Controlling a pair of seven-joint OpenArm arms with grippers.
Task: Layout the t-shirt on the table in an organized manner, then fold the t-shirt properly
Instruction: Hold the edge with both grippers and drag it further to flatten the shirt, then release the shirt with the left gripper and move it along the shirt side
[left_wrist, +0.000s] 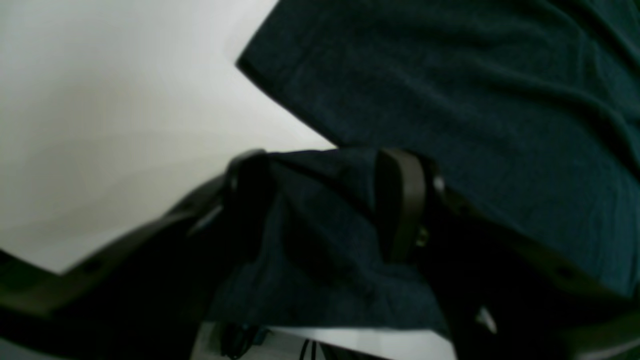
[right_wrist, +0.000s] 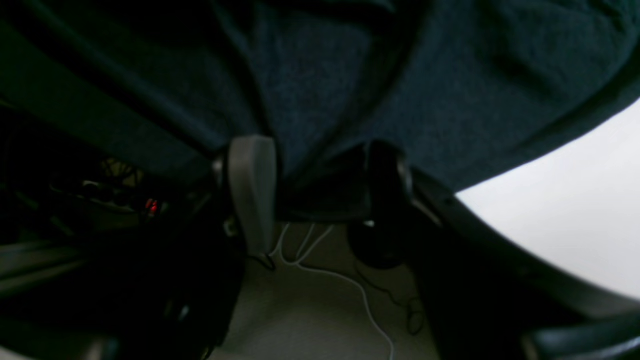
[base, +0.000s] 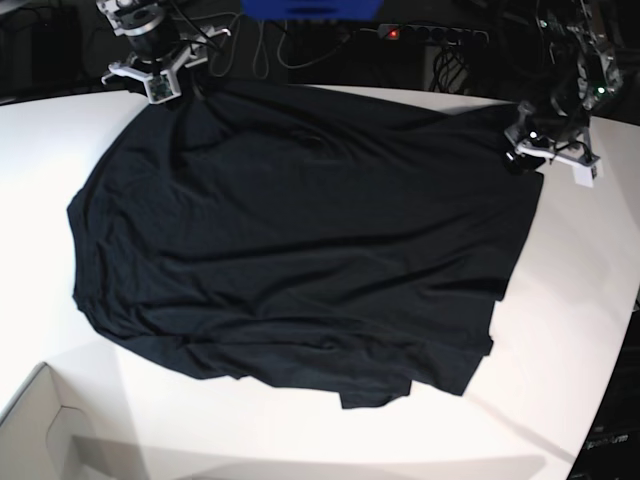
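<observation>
**Both grippers are part open over the shirt's far corners**

The left gripper (left_wrist: 325, 205) hovers over a fold of the t-shirt (base: 300, 250) with its fingers apart; the right gripper (right_wrist: 320, 185) hovers part open over another edge. The shirt lies spread, wrinkled, across the white table (base: 560, 380).

Pale floor (right_wrist: 310, 310) lying below, with thin white cables (right_wrist: 345, 285) trailing loosely across it. Dark equipment clutter sitting in shadow beside, a small red light (right_wrist: 151, 205) glowing within (details too dim to tell). Black power strip (base: 430, 35) lying along the dark far edge, a red indicator showing. Pale cardboard box corner (base: 45, 430) showing at the near edge, and a blue panel (base: 310, 8) sitting at the top.
</observation>
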